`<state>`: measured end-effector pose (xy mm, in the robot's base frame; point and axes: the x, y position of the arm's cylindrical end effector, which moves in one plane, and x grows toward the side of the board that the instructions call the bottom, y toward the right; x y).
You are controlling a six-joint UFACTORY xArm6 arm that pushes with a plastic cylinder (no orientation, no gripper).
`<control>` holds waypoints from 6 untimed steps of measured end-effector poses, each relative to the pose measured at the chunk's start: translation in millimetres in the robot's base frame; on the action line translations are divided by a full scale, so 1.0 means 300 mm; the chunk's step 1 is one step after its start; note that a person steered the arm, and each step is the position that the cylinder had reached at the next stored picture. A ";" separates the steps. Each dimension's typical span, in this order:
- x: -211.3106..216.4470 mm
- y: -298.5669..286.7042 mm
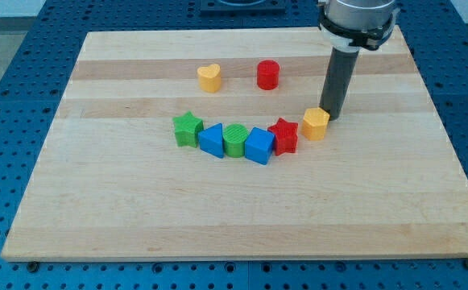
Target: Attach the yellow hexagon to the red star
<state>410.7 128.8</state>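
- No fingers on this rig, so nothing is open, clenched or grasping: just a bare rod, and my tip [331, 118] is down on the counter [97, 209].
- The tip sits just to the upper right of the yellow hexagon [316, 123], touching it or nearly so; can't tell which from here.
- Yellow hexagon is just to the right of the red star [283, 135]. They look touching or a sliver apart; the gap, if any, is too small to call.
- Key relation: tip, hexagon and star line up roughly on one diagonal, star down-left of the hexagon, tip up-right of it. My guess is that a short push toward the view's lower left closes it.
- The red star is at the right end of a packed row: blue cube [258, 146], green cylinder [235, 139], another blue block [212, 139], green star [188, 128].
- Risk, as I judge it: push too hard and the whole row shifts.
- Yellow heart [209, 77] and red cylinder [267, 75] sit well apart near the view's top, out of the way.
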 end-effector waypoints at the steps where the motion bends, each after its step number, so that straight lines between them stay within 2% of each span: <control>1: 0.009 -0.005; 6: 0.009 -0.052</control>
